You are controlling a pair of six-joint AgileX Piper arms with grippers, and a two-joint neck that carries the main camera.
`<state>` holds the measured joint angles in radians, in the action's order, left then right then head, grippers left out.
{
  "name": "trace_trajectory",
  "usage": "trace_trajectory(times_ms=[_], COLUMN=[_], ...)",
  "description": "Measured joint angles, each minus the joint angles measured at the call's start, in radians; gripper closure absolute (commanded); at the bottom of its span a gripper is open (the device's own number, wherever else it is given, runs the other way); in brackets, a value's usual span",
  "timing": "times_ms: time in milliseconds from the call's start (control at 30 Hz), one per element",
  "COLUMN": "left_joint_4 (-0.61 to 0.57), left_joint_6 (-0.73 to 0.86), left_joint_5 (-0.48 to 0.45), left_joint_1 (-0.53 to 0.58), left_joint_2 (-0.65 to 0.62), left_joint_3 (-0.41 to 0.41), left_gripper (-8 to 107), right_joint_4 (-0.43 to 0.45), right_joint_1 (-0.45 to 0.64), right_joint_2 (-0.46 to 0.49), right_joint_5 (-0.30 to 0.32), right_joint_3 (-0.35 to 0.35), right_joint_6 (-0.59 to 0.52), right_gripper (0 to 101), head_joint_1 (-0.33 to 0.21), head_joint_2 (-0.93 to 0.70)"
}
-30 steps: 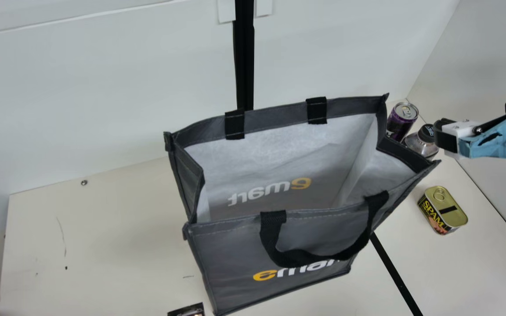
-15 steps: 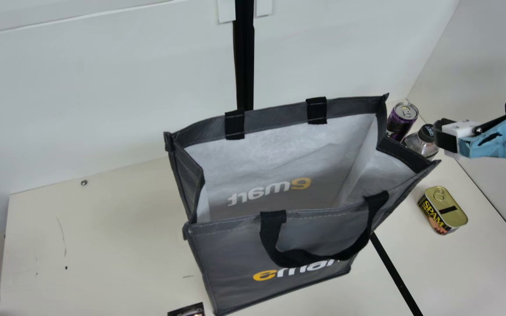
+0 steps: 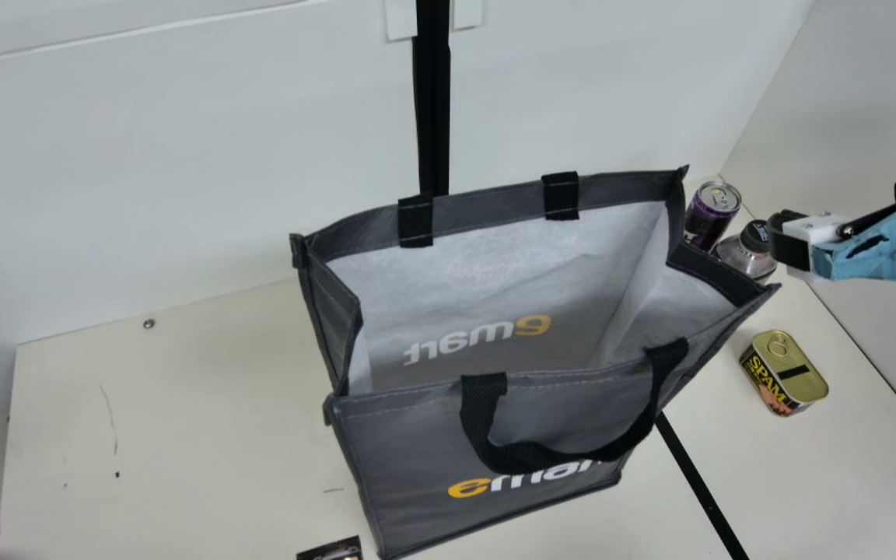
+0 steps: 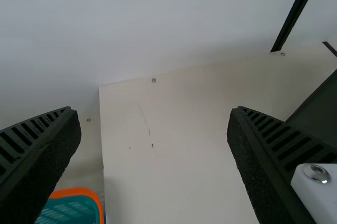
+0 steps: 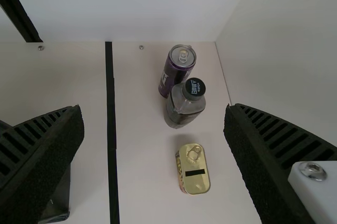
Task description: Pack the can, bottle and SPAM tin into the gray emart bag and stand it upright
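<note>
**Cream desk point(image 3: 183, 443), white walls point(image 3: 207, 179) behind: 0 of 3 packed, bag upright**

Near to far, main view. Small dark object point(image 3: 333, 551) at the bottom edge, partly cut off, can't ID it. Then the gray emart bag point(image 3: 565, 412), standing on its base, mouth open, 1 handle drooping over the near panel. Bag floor is hidden, so can't rule out other contents.

Off the bag's right side: SPAM tin point(image 3: 784, 373) nearest, label side and pull-ring lid visible. Bottle point(image 3: 745, 250) past it, capped and upright. Can point(image 3: 711, 214) farthest, upright, just beside the bottle. All 3 on the desk, outside the bag.

Left gripper point(image 4: 153, 109): released, nothing between the fingers. Right gripper point(image 5: 154, 108): released, empty, fingers wide apart, up over the 3 items' side.

Progress: bag half looks done, it's up and open. Left: 3 picks, 3 drops, then confirm it stands. I'd call it early, pre-first-pick. Likely next is the right gripper going down on 1 of the 3. Risk: can and bottle sit tight together, so a pick could knock the other over.
</note>
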<state>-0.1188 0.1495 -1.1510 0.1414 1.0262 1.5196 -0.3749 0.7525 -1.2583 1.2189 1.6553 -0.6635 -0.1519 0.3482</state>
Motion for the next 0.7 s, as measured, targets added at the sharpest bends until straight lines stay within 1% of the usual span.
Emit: trace_trajectory(times_ms=[533, 700], left_joint_4=[0.156, 0.213], left_joint_6=[-0.115, -0.139], left_joint_5=[0.011, 0.017], left_joint_1=[0.233, 0.315], left_joint_2=[0.126, 0.149], left_joint_3=[0.193, 0.242], left_gripper=[9, 9], right_joint_4=[0.000, 0.000], right_joint_1=[0.000, 0.000], right_joint_2=[0.000, 0.000], right_joint_5=[0.000, 0.000], right_joint_3=[0.000, 0.000], right_joint_6=[0.000, 0.000], right_gripper=[6, 6], head_joint_1=[0.000, 0.000], head_joint_2=[0.000, 0.000])
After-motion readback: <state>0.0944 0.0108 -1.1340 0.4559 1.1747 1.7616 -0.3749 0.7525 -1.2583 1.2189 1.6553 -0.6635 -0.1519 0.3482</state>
